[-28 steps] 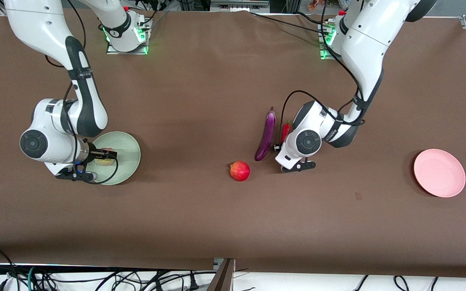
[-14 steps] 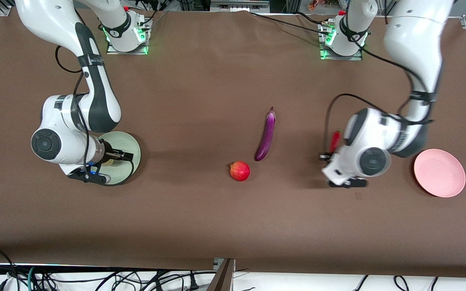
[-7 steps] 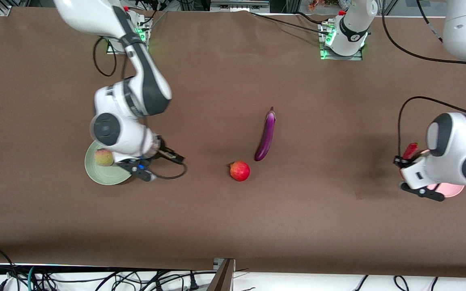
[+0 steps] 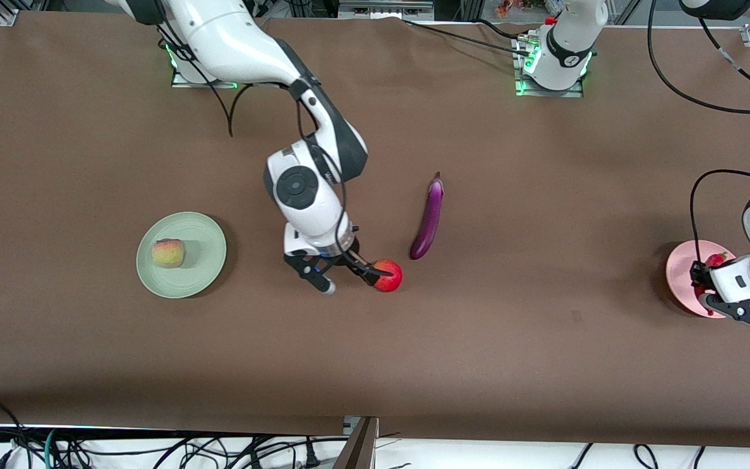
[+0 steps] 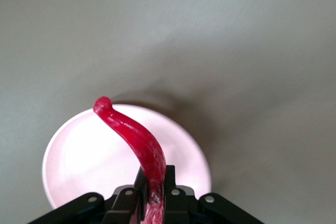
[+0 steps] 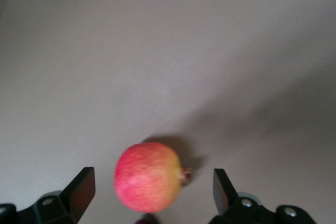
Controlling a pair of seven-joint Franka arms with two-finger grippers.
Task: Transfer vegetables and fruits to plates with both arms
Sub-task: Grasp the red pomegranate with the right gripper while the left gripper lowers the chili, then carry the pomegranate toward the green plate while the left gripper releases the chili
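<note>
My right gripper (image 4: 352,281) is open and low over the table at the red fruit (image 4: 388,275). In the right wrist view the red fruit (image 6: 148,177) lies on the table between the spread fingers (image 6: 81,187), apart from both. My left gripper (image 4: 707,281) is shut on the red chili pepper (image 4: 715,260) and holds it over the pink plate (image 4: 680,273). In the left wrist view the chili (image 5: 137,140) sticks out from the gripper (image 5: 153,195) above the pink plate (image 5: 73,156). The yellow-green fruit (image 4: 168,253) sits on the green plate (image 4: 204,257). The purple eggplant (image 4: 430,218) lies on the table.
The eggplant lies just beside the red fruit, toward the left arm's end and farther from the front camera. The two arm bases (image 4: 547,58) stand at the table's edge farthest from the front camera. The table (image 4: 375,365) is covered in brown cloth.
My right gripper let go of the yellow-green fruit on the green plate and moved to the red fruit. My left gripper carried the chili from beside the eggplant to over the pink plate.
</note>
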